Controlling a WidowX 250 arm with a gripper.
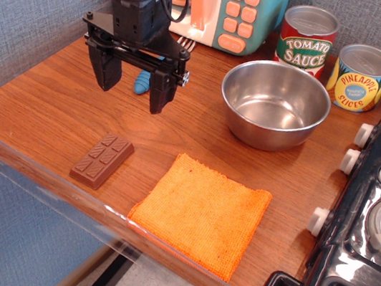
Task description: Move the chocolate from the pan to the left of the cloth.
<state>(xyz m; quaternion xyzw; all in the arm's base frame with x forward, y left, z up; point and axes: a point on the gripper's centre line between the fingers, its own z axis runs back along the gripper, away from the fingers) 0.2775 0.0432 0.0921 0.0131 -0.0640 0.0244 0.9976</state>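
Note:
The chocolate [103, 161], a dark brown segmented bar, lies flat on the wooden counter just left of the orange cloth [201, 213]. The pan [274, 105], a shiny steel bowl, stands behind the cloth and holds nothing I can see. My gripper [132, 90] hangs open and empty above the counter, raised well over and behind the chocolate, fingers pointing down.
A tomato sauce tin [307, 39] and a pineapple slices tin [360, 77] stand behind the pan. A toy microwave [226, 7] sits at the back, with a fork and a blue item [143, 82] behind my gripper. A black stove [375, 216] fills the right edge. The counter's front edge is near the chocolate.

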